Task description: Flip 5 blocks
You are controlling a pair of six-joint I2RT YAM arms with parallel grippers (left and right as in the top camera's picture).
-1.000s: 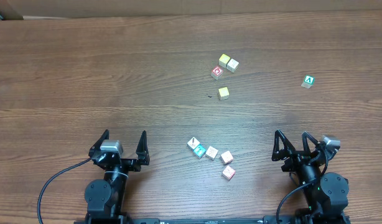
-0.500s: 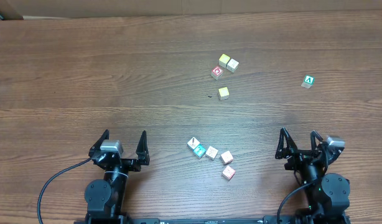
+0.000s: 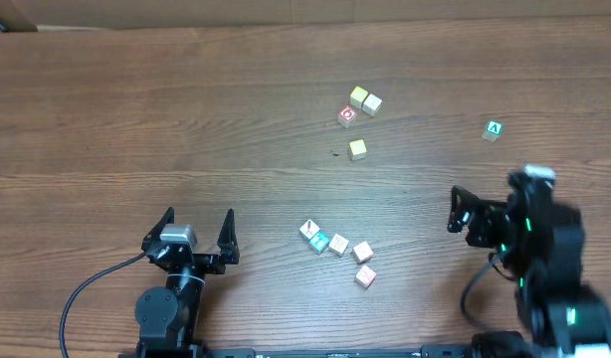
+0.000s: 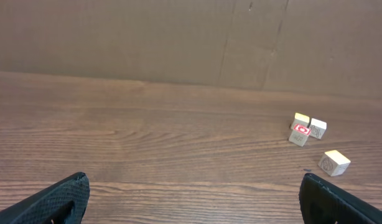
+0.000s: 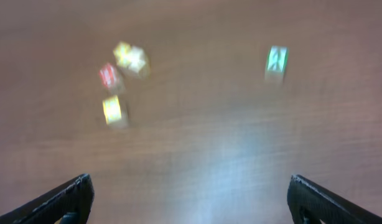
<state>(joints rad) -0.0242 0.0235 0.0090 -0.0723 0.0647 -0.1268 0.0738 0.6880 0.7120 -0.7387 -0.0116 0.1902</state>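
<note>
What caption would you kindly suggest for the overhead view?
Left gripper and right gripper open, empty; five letter blocks lie clustered between them on the wooden table.

Table (image 3: 136,109): five blocks (image 3: 338,244) lie near the front edge, between the left gripper (image 3: 198,221) and the right gripper (image 5: 188,186); four form a close row slanting toward the front as it runs right, the fifth just in front of the row's right end. Well behind them sits a group of four cubes (image 3: 358,96): two touching at the back, one just left-front of that pair, one apart and nearer the front. A lone A cube (image 3: 494,130) lies far right, behind the right gripper.
</note>
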